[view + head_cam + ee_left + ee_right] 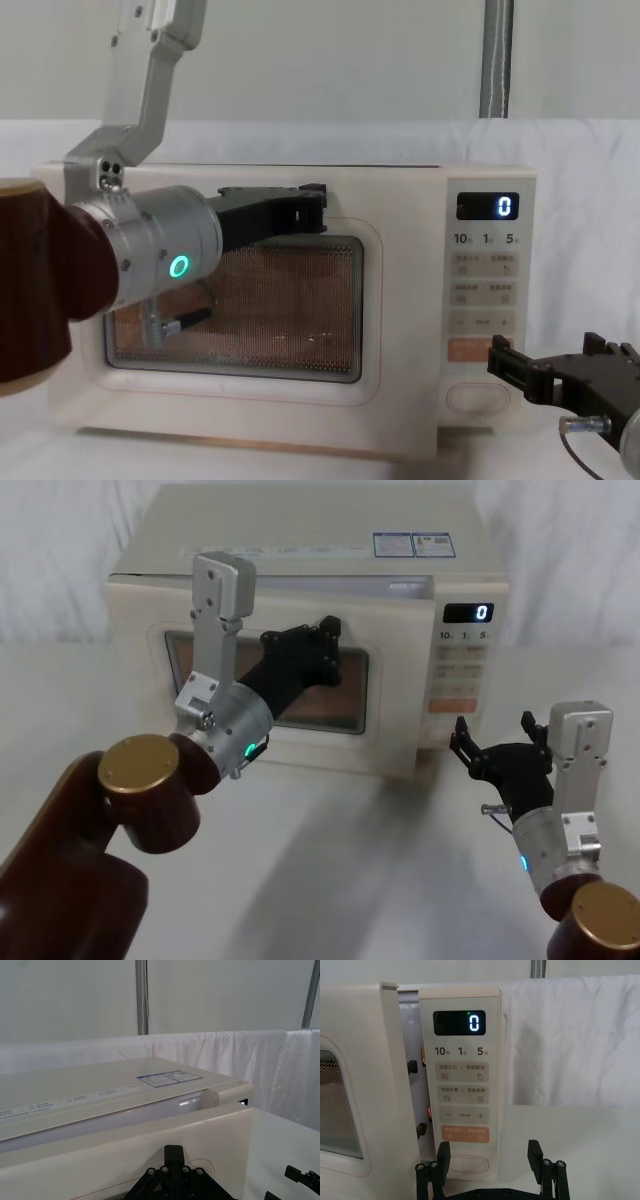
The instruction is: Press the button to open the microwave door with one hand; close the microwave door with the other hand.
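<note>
The microwave (300,630) stands at the far middle of the white surface (330,880), its front facing the robot. The microwave door (390,695) is slightly ajar: the right wrist view shows a gap between the door's free edge (395,1085) and the control panel (462,1080), with latch hooks visible in that gap, and the left wrist view shows the door's top edge (125,1145) standing off from the cabinet. The left end effector (325,650), carrying a green ring light (179,266), is placed against the upper part of the door at the top edge of the dark window (300,300); whether its fingers are apart or together cannot be told. The right end effector (500,742), with a blue light on its wrist, hovers above the surface near the front right of the microwave, just in front of the lower control panel and apart from it. Its fingers are spread apart and hold nothing. The button (467,1164), a wide cream oval, sits at the bottom of the control panel below the orange key (464,1134); in the right wrist view it lies between the two raised fingers (535,1152). The display (459,1023) reads 0.
</note>
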